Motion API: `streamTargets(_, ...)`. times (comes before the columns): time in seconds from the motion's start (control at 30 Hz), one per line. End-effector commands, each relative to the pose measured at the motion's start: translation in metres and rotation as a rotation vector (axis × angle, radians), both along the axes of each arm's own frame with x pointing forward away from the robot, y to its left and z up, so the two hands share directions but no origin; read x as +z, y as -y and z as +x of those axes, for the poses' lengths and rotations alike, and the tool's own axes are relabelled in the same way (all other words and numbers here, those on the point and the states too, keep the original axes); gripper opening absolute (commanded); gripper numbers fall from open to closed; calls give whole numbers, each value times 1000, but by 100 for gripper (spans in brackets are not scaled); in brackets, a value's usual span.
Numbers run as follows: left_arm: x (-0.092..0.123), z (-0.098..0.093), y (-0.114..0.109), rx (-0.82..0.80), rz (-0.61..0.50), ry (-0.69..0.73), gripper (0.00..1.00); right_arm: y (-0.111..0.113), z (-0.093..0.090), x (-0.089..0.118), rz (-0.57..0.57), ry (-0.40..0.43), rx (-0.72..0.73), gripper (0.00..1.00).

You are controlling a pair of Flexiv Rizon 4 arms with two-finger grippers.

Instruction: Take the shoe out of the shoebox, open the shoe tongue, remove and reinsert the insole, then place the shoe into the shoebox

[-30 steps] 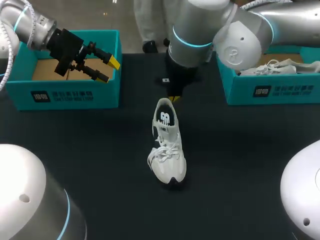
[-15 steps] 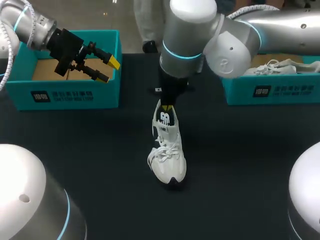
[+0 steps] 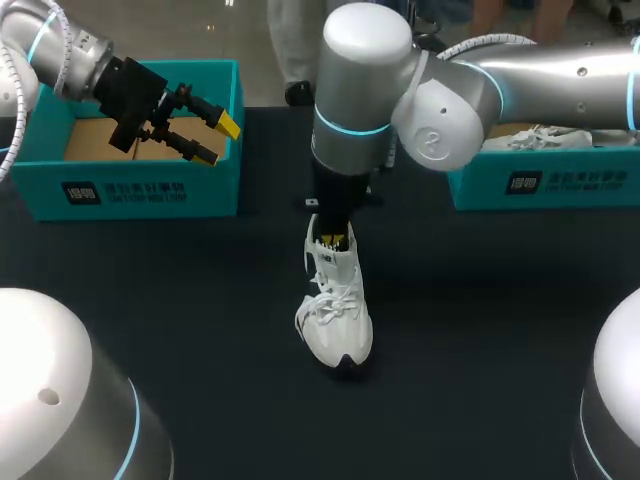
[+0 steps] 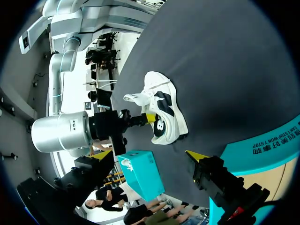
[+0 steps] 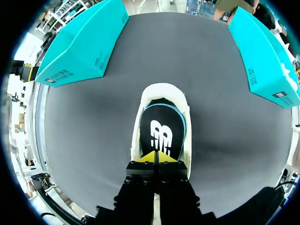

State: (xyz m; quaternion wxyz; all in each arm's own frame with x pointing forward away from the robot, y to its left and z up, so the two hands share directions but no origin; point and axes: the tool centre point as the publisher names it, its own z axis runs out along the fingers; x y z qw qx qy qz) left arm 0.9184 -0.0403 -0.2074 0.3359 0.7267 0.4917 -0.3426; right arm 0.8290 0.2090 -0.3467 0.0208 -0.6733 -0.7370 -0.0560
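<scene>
Shoe: the white sneaker [image 3: 335,310] stands on the black table [image 3: 500,330] near its middle, out of any box, with its toe toward 6 o'clock and its heel toward 12 in the head view.
Right gripper: the right gripper [image 3: 333,240] comes down at the sneaker's 12 o'clock end, into the heel opening. Its yellow tips are pressed together with no gap.
Insole: the black insole [image 5: 161,129] lies flat inside the sneaker, under those closed tips, its heel end reaching from them toward 12 o'clock. Whether they nip it cannot be told.
Left gripper: the left gripper [image 3: 215,140] hangs over the left shoebox [image 3: 130,185], at about 10 o'clock from the sneaker and well apart from it. Its fingers are spread and hold nothing.
Boxes: the right shoebox [image 3: 540,185] sits at about 2 o'clock from the sneaker and holds a second pale sneaker [image 3: 560,135]. The left one shows only its cardboard floor.
Done: taking the shoe out looks complete. The mouth is open enough to bare the insole (though the laces [image 3: 330,300] are in place, and how far the tongue was drawn back is not clear).
In hand: most likely the start of the insole removal.
Left: lifting the insole out, sliding it back in, and returning the sneaker to a shoebox.
</scene>
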Motion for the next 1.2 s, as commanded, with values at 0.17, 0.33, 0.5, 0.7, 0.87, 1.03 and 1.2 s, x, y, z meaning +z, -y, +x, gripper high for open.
streamTargets(0.17, 0, 0, 0, 0, 2, 1, 100, 2, -9, -20, -15, -43, -15, 0)
streamTargets(0.33, 0, 0, 0, 0, 2, 1, 100, 5, -9, -35, -28, -57, -23, 0)
streamTargets(0.5, 0, 0, 0, 0, 2, 1, 100, 8, -9, -49, -30, -62, -30, 0)
streamTargets(0.7, 0, 0, 0, 0, 2, 1, 100, 7, -10, -54, -34, -84, -28, 0)
streamTargets(0.87, 0, 0, 0, 0, 2, 1, 100, 7, -11, -48, -48, -75, -26, 0)
streamTargets(1.03, 0, 0, 0, 0, 2, 1, 100, 10, -2, -27, -80, -19, -25, 0)
streamTargets(1.2, 0, 0, 0, 0, 2, 1, 100, 13, 10, -21, -105, 30, -16, 0)
